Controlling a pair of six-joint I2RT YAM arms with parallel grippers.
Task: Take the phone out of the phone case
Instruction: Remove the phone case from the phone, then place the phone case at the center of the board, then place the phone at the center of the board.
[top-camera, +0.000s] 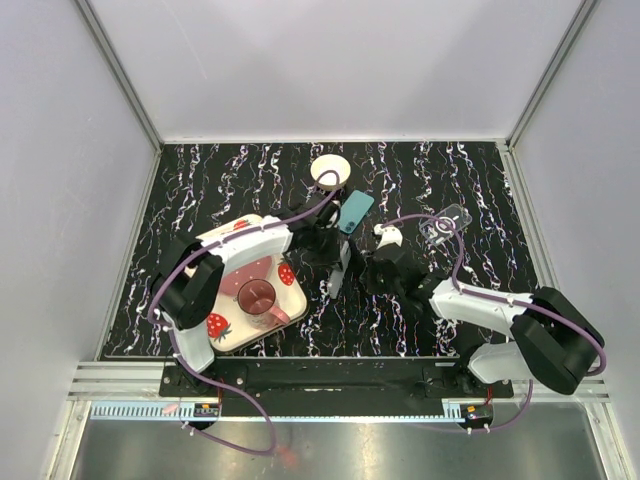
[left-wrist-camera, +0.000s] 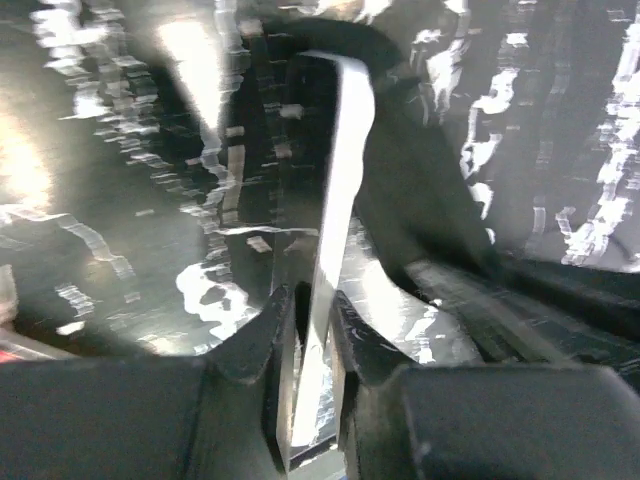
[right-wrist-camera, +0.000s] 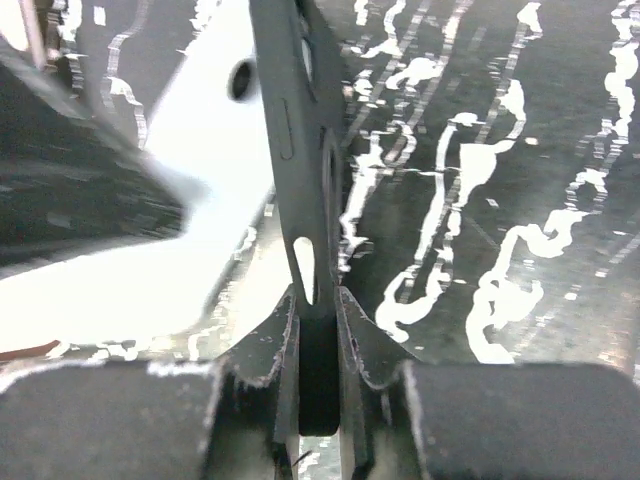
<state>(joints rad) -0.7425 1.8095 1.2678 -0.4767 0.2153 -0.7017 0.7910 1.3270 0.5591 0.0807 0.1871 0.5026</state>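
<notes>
Left of L gripper (top-camera: 335, 262): tray (top-camera: 228, 330) w/ cup (top-camera: 258, 297).

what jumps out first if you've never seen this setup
The two arms meet mid-table: the left gripper is shut on a thin silvery slab held edge-on, probably the phone, and the right gripper is shut on a dark phone case with cut-outs. Next comes the strawberry-print tray at the left with a maroon cup on it, and a teal slab just beyond the grippers.

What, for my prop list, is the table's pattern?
Table: black with white streaks; top view shows it best.
</notes>
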